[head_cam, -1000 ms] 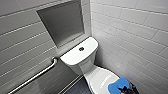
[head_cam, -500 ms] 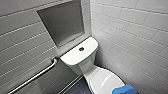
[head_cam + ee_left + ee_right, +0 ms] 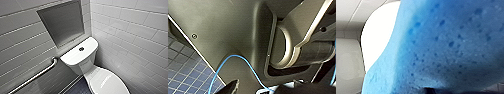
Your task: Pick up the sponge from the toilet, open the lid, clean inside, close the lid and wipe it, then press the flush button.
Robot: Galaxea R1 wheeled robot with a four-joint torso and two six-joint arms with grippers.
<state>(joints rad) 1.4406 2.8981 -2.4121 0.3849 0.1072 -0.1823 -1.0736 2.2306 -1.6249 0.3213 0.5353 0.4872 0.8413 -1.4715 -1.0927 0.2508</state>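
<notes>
The white toilet (image 3: 88,65) stands in the tiled corner. Its oval lid (image 3: 107,82) is down and bare, and a round flush button (image 3: 81,49) sits on the flat tank top. In the right wrist view the blue porous sponge (image 3: 448,50) is pressed up close. My right gripper is shut on it, with the white lid (image 3: 378,37) just behind. My left gripper (image 3: 265,89) is open and holds nothing. It hangs beside the robot's dark body, above the floor tiles (image 3: 185,72).
A steel grab bar (image 3: 37,75) runs along the left wall below a grey recessed niche (image 3: 62,22). White tiled walls close in on the toilet's left and right. Dark floor tiles (image 3: 77,88) show between the bowl and the left wall.
The blue sponge and my right gripper, which lay over the lid's lower right, have drawn back out of the head view. The lid is bare now.
</notes>
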